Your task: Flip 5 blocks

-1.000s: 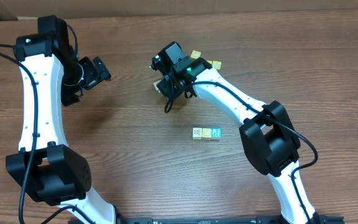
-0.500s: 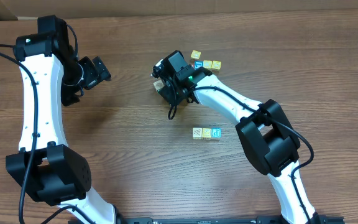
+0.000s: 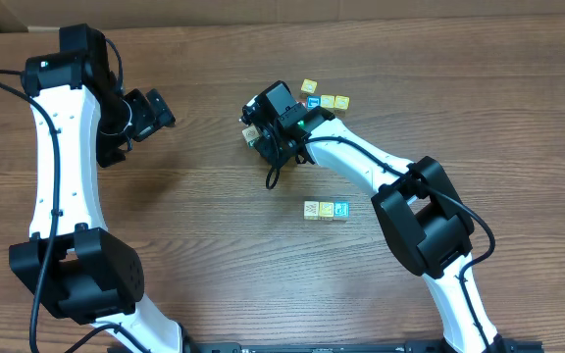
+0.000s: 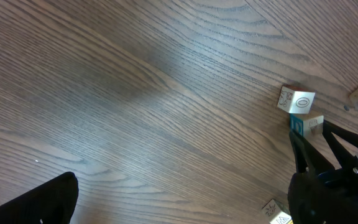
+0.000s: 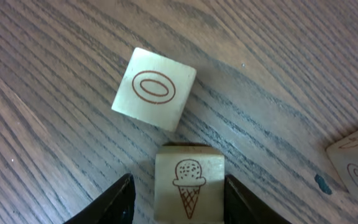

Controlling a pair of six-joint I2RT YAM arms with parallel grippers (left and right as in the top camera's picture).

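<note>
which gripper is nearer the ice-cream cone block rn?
Right. The right gripper straddles the ice-cream cone block, with one of its jaws on each side. The left gripper hangs open far off to the side, nowhere near it.

We find wide bare table (image 3: pixel 214 235) between the two arms, where a gripper can pass freely. The left gripper (image 3: pixel 153 110) hangs with jaws spread over bare wood, well apart from every block. Around the right gripper (image 5: pixel 179 180) room is tight: the ice-cream block (image 5: pixel 189 186) fills most of the gap between its fingers (image 5: pixel 118 202), and the oval block (image 5: pixel 155 88) lies just ahead, one corner almost touching it. A third block (image 5: pixel 356 163) lies to one side, apart. Overhead, a cluster of four blocks (image 3: pixel 328 101) stands just beyond the right arm (image 3: pixel 361 157), and a row of three blocks (image 3: pixel 326 210) lies near its elbow.
</note>
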